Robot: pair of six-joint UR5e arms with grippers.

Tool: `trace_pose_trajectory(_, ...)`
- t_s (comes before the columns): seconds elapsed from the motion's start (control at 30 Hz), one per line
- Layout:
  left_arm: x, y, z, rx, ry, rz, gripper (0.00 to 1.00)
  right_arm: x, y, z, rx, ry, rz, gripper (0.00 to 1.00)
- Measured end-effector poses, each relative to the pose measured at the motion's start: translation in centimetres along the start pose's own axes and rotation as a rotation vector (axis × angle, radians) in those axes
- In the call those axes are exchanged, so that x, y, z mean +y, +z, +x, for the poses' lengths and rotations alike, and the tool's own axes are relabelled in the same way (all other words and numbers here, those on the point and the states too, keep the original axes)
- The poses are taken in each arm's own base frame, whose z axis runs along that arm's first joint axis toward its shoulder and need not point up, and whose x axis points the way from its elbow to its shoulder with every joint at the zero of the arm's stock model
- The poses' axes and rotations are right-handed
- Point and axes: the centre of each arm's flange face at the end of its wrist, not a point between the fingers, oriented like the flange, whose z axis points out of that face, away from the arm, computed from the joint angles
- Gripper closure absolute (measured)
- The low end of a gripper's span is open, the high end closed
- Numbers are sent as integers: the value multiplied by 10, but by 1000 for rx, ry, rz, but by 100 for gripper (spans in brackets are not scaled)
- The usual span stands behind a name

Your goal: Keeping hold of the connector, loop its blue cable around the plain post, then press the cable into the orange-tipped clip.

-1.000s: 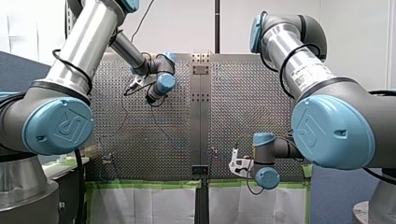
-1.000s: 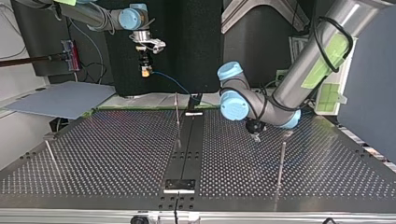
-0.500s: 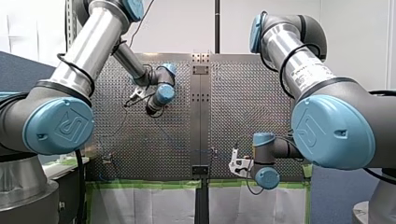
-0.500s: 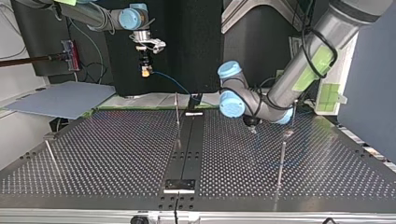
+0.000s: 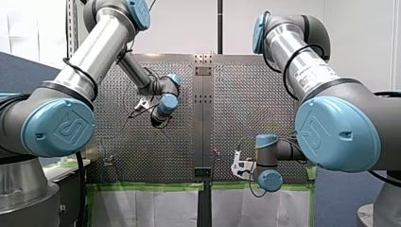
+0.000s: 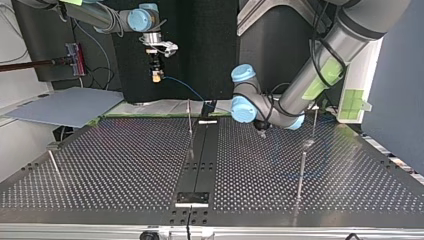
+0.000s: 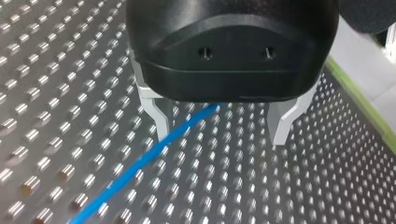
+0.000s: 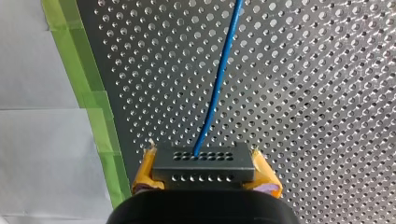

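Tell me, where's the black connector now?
The connector is clamped between my right gripper's yellow pads, held high at the top view's left, over the table's green-taped edge.

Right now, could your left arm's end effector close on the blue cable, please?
Probably yes: my left end effector is open, and the blue cable runs between its fingers, close to one, nothing else in the way.

The connector (image 8: 204, 158) is a small black block with two rows of holes. It is clamped between the yellow pads of my right tool (image 8: 205, 169), in the air over the tabletop's (image 6: 125, 165) taped edge. Its thin blue cable (image 8: 217, 88) leaves the block's middle and runs straight out over the tabletop. Further along, it passes between the spread fingers of my left tool (image 7: 222, 137), close by one finger. Thin upright posts (image 6: 302, 172) stand on the tabletop; I cannot tell which is the plain one.
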Motion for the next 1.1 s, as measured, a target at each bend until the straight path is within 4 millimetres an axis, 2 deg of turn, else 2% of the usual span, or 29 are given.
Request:
trace_pose_trajectory(0.3, -44, 5, 19, 8, 28, 69, 0, 0, 0, 0, 0, 1, 2, 98)
trace_pose_trajectory(0.5, -59, 13, 33, 22, 34, 81, 0, -1, 0, 0, -1, 1, 2, 98)
trace_pose_trajectory(0.77, -69, 19, 35, 20, 8, 111, 0, -1, 0, 0, -1, 1, 4, 98)
trace_pose_trajectory(0.97, -90, 23, 39, 36, 6, 173, 0, -3, 0, 0, 1, 1, 7, 98)
trace_pose_trajectory(1.1, -109, 24, 50, 58, 13, 224, 0, -3, 1, 0, 3, -1, 9, 98)
